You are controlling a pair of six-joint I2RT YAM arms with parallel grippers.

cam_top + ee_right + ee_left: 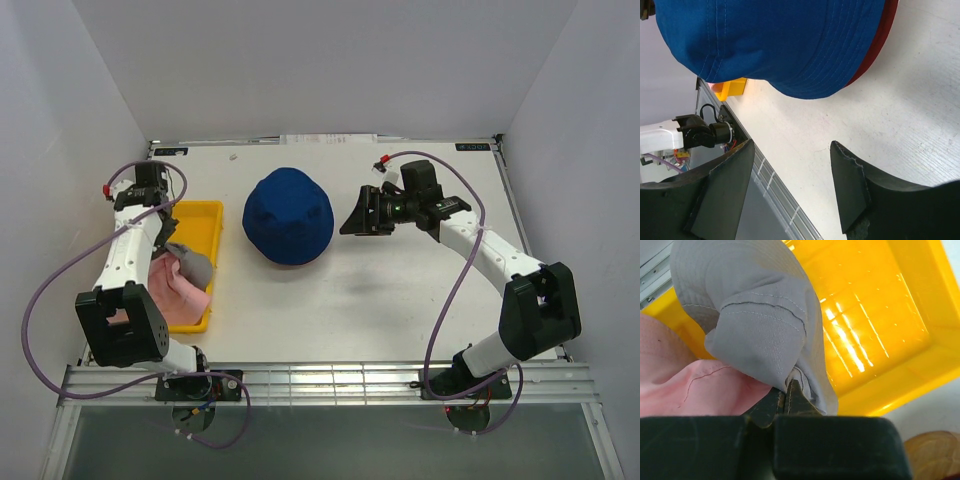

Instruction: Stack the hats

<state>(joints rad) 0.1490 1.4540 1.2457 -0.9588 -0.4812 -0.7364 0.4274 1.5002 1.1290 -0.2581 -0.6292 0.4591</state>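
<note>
Two of the four hats were stacked: the blue hat (288, 215) sat at the centre of the table (400, 300) on top of the red hat (876, 47). Only a strip of the red hat's edge showed under the blue brim, in the right wrist view. Two hats remained in the tray (205, 215) at the left. The grey hat (192, 262) lay crumpled against the pink hat (178, 292) in the tray's near part. By this count the task stood about half done: the grey and pink hats had yet to go onto the stack.

Left gripper (789, 396): jaws together, clamped on a fold of the grey hat near its brim. The left wrist view showed grey fabric pinched between the tips and the pink hat touching it from the left. The tray floor beyond was bare. Whether the grey hat hung clear of the pink one could not be told.

Right gripper (792, 150): jaws wide apart, holding nothing and touching nothing. It hung just beside the right edge of the blue hat, pointed toward it, above bare table.

Step in hand, as judged: pickup of the grey hat for transfer onto the blue hat. The pink hat would follow last.
</note>
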